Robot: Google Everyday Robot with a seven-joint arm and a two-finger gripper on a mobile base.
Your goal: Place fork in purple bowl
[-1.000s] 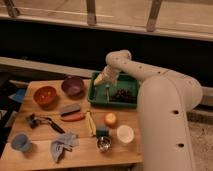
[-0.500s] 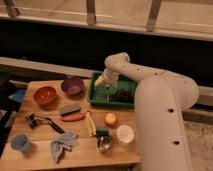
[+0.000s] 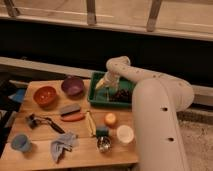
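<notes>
One thin pale fork [image 3: 100,83] lies slanted at the left end of the green tray [image 3: 98,103], just beside the gripper [image 3: 110,88], whose jaws stand apart above the tray; likely light, stiff and slippery, best pinched across its handle; the purple bowl [image 3: 73,86] waits just left of the tray

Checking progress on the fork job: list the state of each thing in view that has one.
gripper: open, above the tray, at its left part.
tray: holds dark items.
purple bowl: upright, empty.
orange bowl: upright, empty.
white cup: upright.
cloth: crumpled.
fork: in the tray, at its left part.
</notes>
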